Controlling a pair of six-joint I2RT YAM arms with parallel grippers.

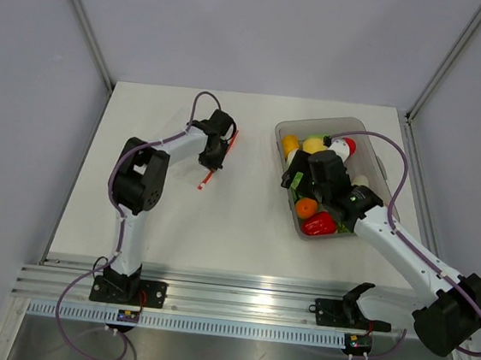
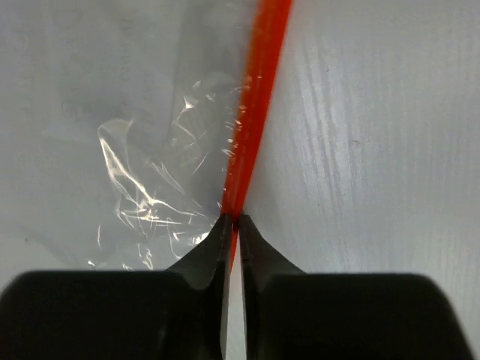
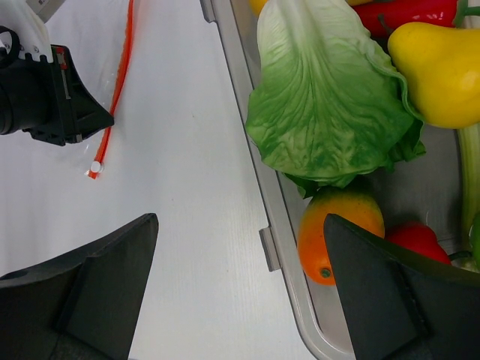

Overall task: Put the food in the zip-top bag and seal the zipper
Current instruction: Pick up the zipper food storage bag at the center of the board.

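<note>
My left gripper (image 2: pixel 233 222) is pinched on the zipper (image 2: pixel 259 105), which runs straight ahead from the fingertips. The bag (image 2: pixel 150 172) lies crumpled on the table (image 2: pixel 375 150) to their left. The film is hard to read, so I can't tell whether the mouth is open at all. To do this well I'd hold only one lip of the zipper and lift it, so the mouth gapes toward the other arm.

My right gripper (image 3: pixel 240 289) hangs wide open and empty, straddling the tub (image 3: pixel 251 127) wall. The food (image 3: pixel 442 67) lies inside: an orange (image 3: pixel 334 232) just ahead of its right finger, lettuce (image 3: pixel 322 105) beyond. The lettuce overlaps the orange and the wall is close beside it, so I'd descend fully inside the tub.
</note>
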